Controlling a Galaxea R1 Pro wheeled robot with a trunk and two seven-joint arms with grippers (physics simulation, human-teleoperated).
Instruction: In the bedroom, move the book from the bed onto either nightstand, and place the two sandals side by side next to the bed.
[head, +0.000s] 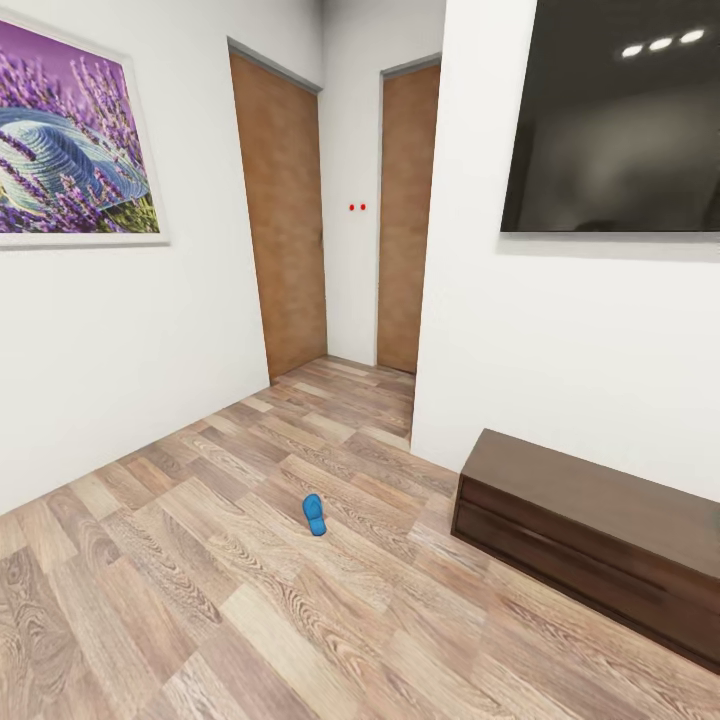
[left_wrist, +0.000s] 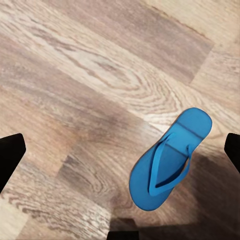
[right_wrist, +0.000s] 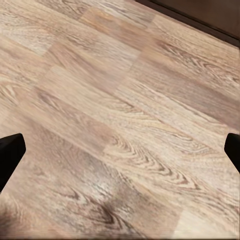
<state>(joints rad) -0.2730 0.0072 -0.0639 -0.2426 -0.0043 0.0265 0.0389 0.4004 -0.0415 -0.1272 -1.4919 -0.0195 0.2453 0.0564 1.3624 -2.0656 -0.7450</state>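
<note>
One blue sandal (head: 314, 514) is seen lying flat, strap up, on the open wood-plank floor (head: 200, 600), well apart from the long dark bench cabinet (head: 590, 540) and the walls. The same sandal (left_wrist: 170, 160) is viewed from above between the spread fingers (left_wrist: 10, 155) of the left tool, nothing pinched. The right tool's fingers (right_wrist: 10, 150) are likewise spread over bare floor near the cabinet's edge; free room is left all around the sandal.

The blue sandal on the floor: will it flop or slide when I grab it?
The sandal looks thin and flat, so it is probably light and may bend somewhat. Lying sole-down on the smooth plank floor, it will likely slide if nudged rather than tip. Its raised strap looks like the easiest grip.
</note>
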